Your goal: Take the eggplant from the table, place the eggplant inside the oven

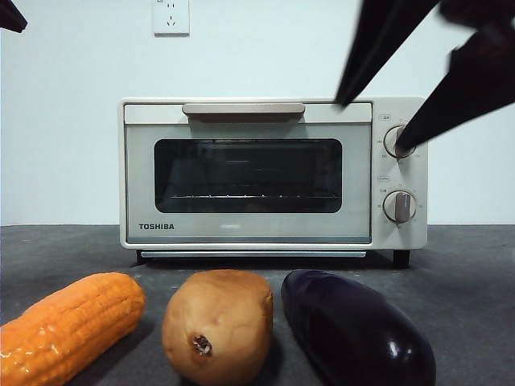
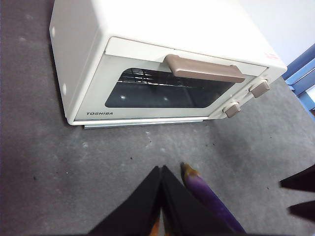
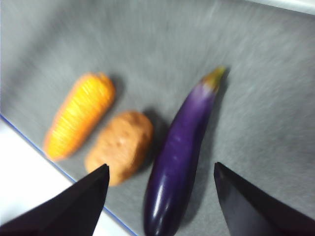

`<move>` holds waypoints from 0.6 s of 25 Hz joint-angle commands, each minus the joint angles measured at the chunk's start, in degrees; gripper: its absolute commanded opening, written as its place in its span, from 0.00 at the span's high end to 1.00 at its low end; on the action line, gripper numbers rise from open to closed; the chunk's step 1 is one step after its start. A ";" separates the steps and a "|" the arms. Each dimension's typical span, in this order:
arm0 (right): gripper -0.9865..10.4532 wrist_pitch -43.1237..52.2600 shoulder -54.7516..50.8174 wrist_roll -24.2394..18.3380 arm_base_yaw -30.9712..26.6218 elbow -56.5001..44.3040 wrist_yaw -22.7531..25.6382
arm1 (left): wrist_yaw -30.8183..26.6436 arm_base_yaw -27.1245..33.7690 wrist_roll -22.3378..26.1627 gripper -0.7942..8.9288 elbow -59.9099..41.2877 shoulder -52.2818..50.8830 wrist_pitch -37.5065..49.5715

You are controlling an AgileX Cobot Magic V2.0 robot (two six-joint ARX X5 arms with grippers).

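The dark purple eggplant (image 1: 354, 330) lies on the grey table (image 1: 471, 265) at the front right, stem end pointing toward the oven. My right gripper (image 1: 372, 122) hangs high above it, open and holding nothing; in its wrist view the eggplant (image 3: 182, 147) shows between the spread jaws of the gripper (image 3: 161, 168), well below them. The cream Toshiba oven (image 1: 249, 173) stands behind with its glass door closed. My left gripper (image 2: 161, 169) is shut and empty, above the table in front of the oven (image 2: 162, 64), with the eggplant's stem (image 2: 189, 172) showing just beside its tips.
An orange corn cob (image 1: 68, 326) and a tan potato (image 1: 219, 322) lie left of the eggplant, the potato nearly touching it. The table's front edge (image 3: 54, 164) runs close by the corn (image 3: 78, 115) and potato (image 3: 120, 145). A wall socket (image 1: 170, 16) is above the oven.
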 commanded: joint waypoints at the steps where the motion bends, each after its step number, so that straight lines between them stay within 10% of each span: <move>1: 0.61 -0.15 5.77 0.81 1.81 2.93 1.49 | 0.22 -0.17 0.98 0.91 1.16 0.31 0.09; 15: 0.61 -0.15 32.65 0.50 2.93 11.80 2.64 | 0.22 -0.17 1.60 0.91 1.16 0.31 -1.44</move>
